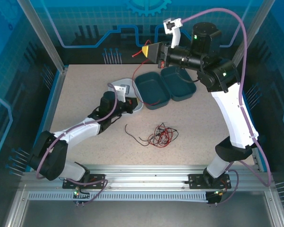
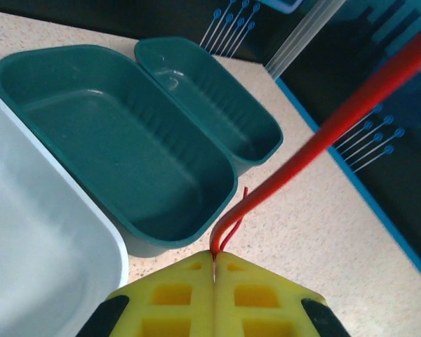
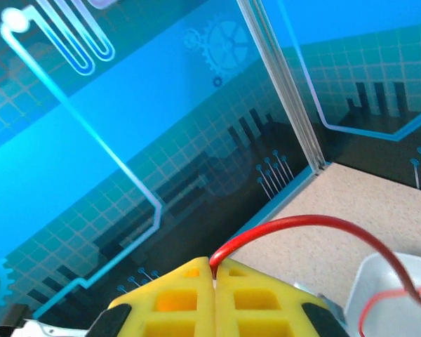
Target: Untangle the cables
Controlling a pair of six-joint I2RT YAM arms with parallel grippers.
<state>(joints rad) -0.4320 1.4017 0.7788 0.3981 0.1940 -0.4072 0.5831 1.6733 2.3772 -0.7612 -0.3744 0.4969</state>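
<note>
The left gripper (image 2: 214, 261) has its yellow fingers pressed together with no gap, pinching the red cable (image 2: 330, 132) at the very tips. From that pinch the cable makes a small kink, then runs as a straight, taut-looking line up and away to the upper right of the left wrist view, passing above the near corner of the open teal box (image 2: 119, 147). The white tray (image 2: 35, 246) lies just beside the box on its left. The right gripper (image 3: 214, 270) is likewise fully closed on the same red cable. Here the strand leaves the fingertips, arcs upward and to the right, and drops down over the tray's rim. From above, the right arm is raised high at the back of the table while the left gripper sits low by the tray, so the held stretch runs roughly near to far, rising toward the rear. That thin line is hard to trace in the overhead view, so its exact path is uncertain. The rest of the cables lie in a loose tangle (image 1: 159, 135) on the table (image 1: 85, 90), well apart from both grippers, with a black strand (image 1: 131, 132) trailing out to its left.
</note>
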